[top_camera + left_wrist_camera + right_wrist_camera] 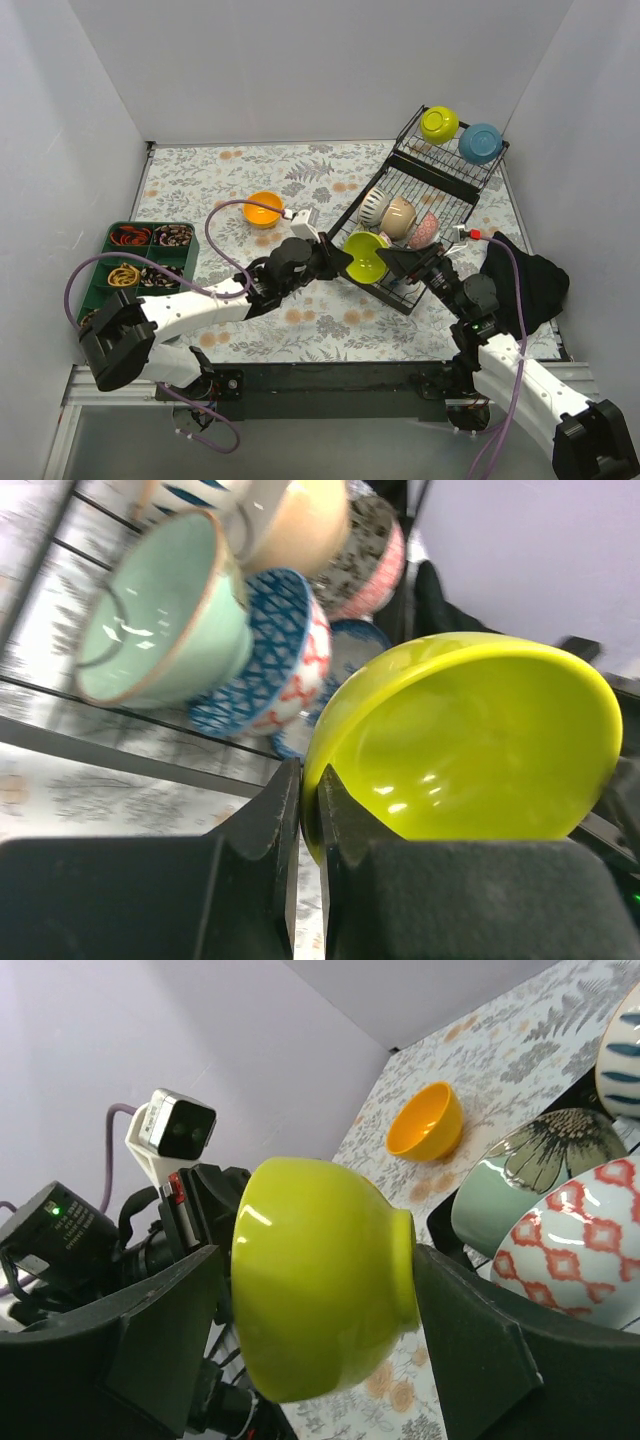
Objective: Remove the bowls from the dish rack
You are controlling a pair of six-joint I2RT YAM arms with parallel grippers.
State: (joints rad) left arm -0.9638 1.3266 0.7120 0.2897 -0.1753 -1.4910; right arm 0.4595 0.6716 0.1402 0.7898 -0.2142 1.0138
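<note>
Handover at the dish rack's (447, 172) near edge: left tool (308, 780) pinches the lime bowl (470, 740) by its rim; right tool (320, 1290) straddles it, and we cannot tell whether it grips. One orange bowl (264, 208) lies on the table (220, 180); the other bowls (400, 215) sit racked.

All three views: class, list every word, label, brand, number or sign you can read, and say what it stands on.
No readable text in any view.
On the lime-yellow bowl: none, plain glaze.
On the patterned bowls: painted motifs only, no words.
On the wrist camera: no legible label; any print is too small to read.
In the green tray: contents too small to show lettering.
</note>
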